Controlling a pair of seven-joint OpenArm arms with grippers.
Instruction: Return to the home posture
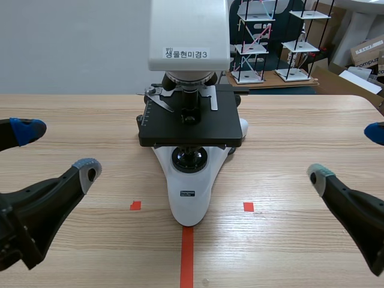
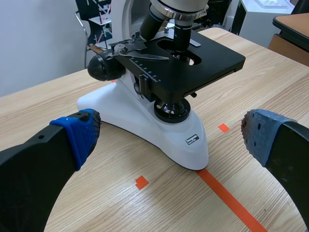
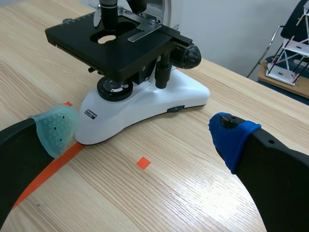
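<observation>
The left gripper (image 1: 57, 150) sits low at the left side of the table (image 1: 288, 252), its 2 fingers spread wide with nothing between them; one tip carries a blue pad (image 1: 27, 129) and the other a grey pad (image 1: 88, 170). The right gripper (image 1: 347, 153) sits low at the right side, about level with the left one, and is also wide open and holds nothing. Its grey-green pad (image 1: 319, 174) lies nearer the middle, and its blue pad (image 1: 375, 132) is at the outer edge. Both grippers are well apart from the microscope (image 1: 189, 180), which stands between them at the table's centre. The microscope's white base points toward the robot, and its tip rests on the far end of the orange-red tape line (image 1: 187, 258). 2 small tape squares (image 1: 135, 206) mark the wood, 1 on each side of the base. The black stage (image 1: 191, 123) sits level above the base, under the objectives, and a white label (image 1: 186, 53) with printed characters is on the head. In the left wrist view a black knob (image 2: 100, 66) shows on the side of the stand, ahead of the open fingers. Behind the table stand white racks (image 1: 252, 42) and a cardboard box (image 1: 367, 51).
</observation>
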